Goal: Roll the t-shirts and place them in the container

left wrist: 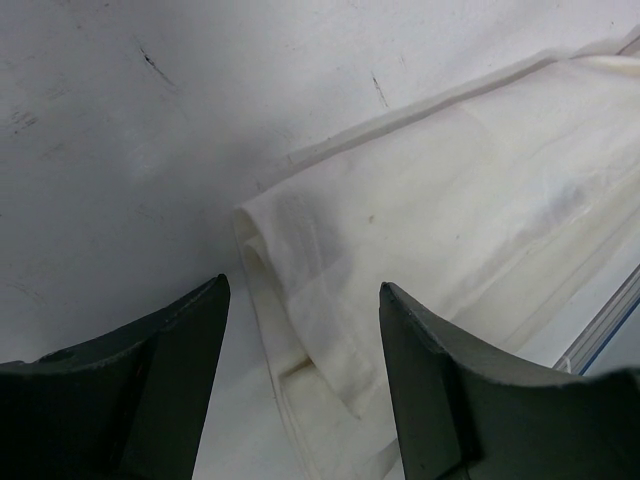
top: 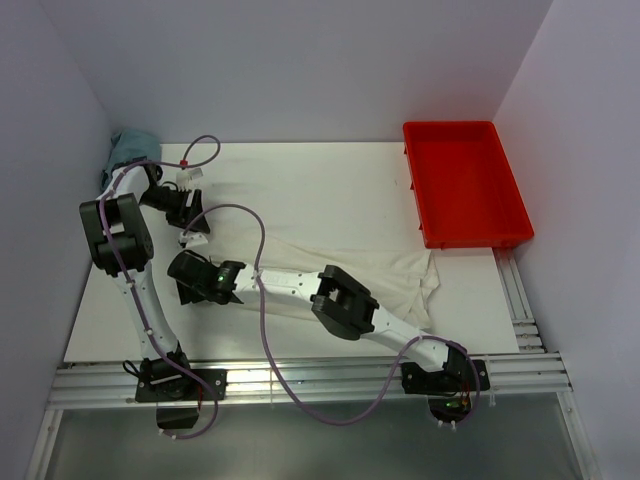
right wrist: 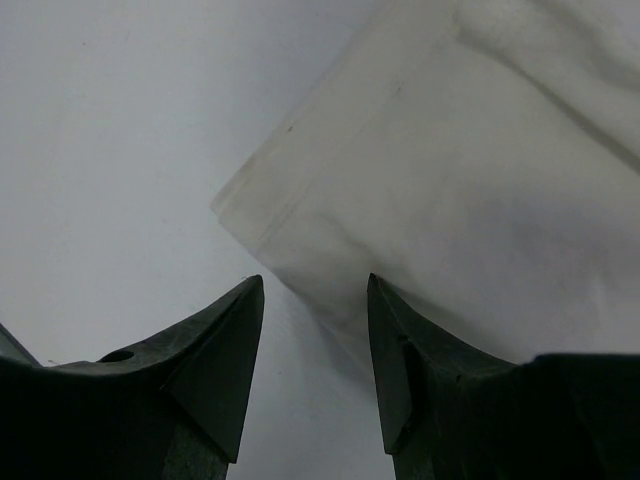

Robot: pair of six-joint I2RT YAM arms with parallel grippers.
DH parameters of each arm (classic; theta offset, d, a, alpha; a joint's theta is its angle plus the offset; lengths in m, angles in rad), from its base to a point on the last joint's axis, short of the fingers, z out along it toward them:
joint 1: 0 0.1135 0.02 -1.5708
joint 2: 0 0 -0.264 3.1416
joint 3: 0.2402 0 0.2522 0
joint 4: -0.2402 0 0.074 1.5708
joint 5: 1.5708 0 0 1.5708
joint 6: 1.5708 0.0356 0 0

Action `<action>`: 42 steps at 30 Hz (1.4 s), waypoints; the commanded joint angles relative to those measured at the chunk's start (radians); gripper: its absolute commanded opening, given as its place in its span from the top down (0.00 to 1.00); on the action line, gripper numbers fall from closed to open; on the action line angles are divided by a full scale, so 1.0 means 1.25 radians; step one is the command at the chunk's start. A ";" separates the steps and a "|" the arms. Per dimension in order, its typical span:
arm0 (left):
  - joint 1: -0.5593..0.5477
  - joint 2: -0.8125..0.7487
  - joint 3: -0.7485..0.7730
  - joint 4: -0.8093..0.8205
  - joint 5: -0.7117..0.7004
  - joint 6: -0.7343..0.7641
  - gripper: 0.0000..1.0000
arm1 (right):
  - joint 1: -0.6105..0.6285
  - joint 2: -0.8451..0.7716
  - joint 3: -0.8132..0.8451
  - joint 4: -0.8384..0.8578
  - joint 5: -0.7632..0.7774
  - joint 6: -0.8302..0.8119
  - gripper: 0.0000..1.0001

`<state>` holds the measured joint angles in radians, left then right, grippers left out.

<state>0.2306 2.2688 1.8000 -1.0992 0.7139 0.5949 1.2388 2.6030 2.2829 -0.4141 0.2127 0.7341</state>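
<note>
See the cream t-shirt spread flat on the white bench, left of the red bin and a bit nearer the arms. Right end bunched up close under the bin's near left corner. Left edge far from the bin, folded over into a soft thick lip. Find the left tool at that far edge. From its wrist camera, see the left tool with jaws wide apart over the shirt's folded edge, pinching nothing. Find the right tool just as far left of the bin, a little nearer the arms. From its own camera, see the right tool also apart, a shirt corner right before the gap, not gripped. Bare bench straight left of the bin, up to the back wall. Walls close on both sides, with the bin near the right one. Teal cloth bunched in the back corner farthest left of the bin. Purple cable looped above the bench by the two tools. Small white piece on that cable, too small to read.
</note>
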 commanded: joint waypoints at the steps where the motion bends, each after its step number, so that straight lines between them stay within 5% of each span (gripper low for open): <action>1: 0.003 -0.053 -0.013 0.031 -0.008 -0.016 0.32 | 0.008 -0.056 -0.024 -0.039 0.054 0.005 0.46; 12: 0.004 -0.069 -0.023 0.066 -0.025 -0.060 0.34 | 0.024 -0.017 0.049 -0.153 0.111 -0.018 0.49; 21: 0.005 -0.099 -0.047 0.105 -0.061 -0.111 0.37 | 0.045 -0.013 0.032 -0.233 0.115 -0.011 0.72; 31: 0.007 -0.131 -0.063 0.121 -0.088 -0.145 0.38 | 0.070 -0.037 -0.050 -0.233 0.095 -0.002 0.85; 39: 0.030 -0.157 -0.077 0.133 -0.080 -0.140 0.33 | 0.080 -0.062 -0.090 -0.226 0.086 0.010 0.89; 42: 0.040 -0.152 -0.066 0.120 -0.064 -0.131 0.33 | 0.080 -0.066 -0.081 -0.237 0.112 0.019 0.81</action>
<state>0.2642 2.1296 1.7008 -0.9474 0.6048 0.4236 1.3273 2.5340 2.2044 -0.6075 0.3550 0.7433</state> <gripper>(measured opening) 0.669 0.174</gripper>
